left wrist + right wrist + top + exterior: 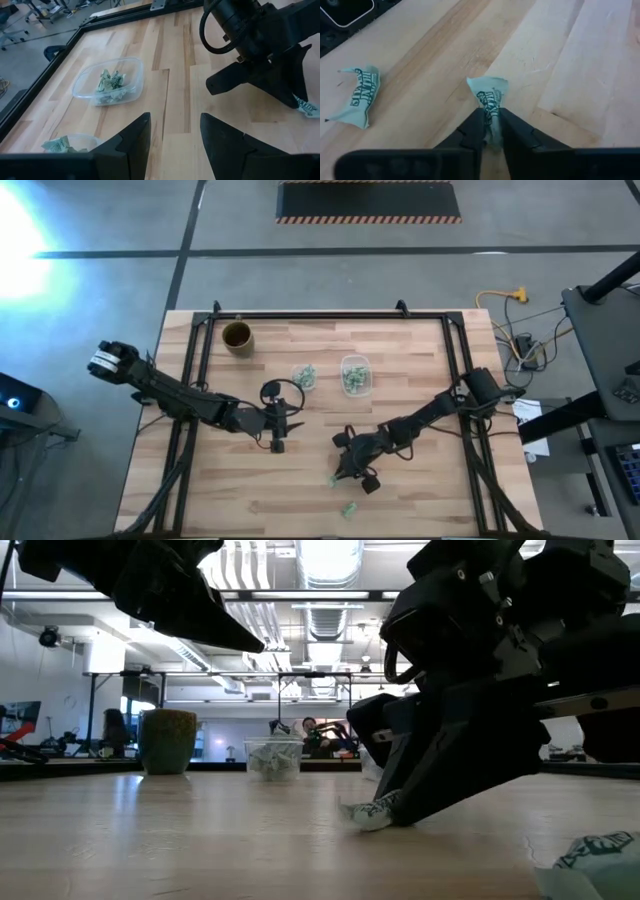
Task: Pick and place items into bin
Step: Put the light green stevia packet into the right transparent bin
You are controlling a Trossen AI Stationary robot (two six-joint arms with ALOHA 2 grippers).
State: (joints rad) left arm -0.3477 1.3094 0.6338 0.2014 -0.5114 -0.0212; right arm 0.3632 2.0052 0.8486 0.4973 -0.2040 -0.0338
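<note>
From above I see the wooden table (420, 380) with a brown cup (237, 336) in the upper left part of it. Near the centre of the frame stand two clear tubs, the left tub (304, 376) and the right tub (355, 374), both with green-and-white pieces inside. One loose wrapper (348, 509) lies near the bottom of the frame, apart from the others. Nothing stands between my right arm and its wrapper.

The right gripper (337, 476) is low, below the centre of the frame, its arm reaching in from the right side. Its fingers (472, 131) pinch a wrapper (490, 97) against the wood. The left gripper (277, 442) hangs left of centre, its fingers apart and holding nothing.
</note>
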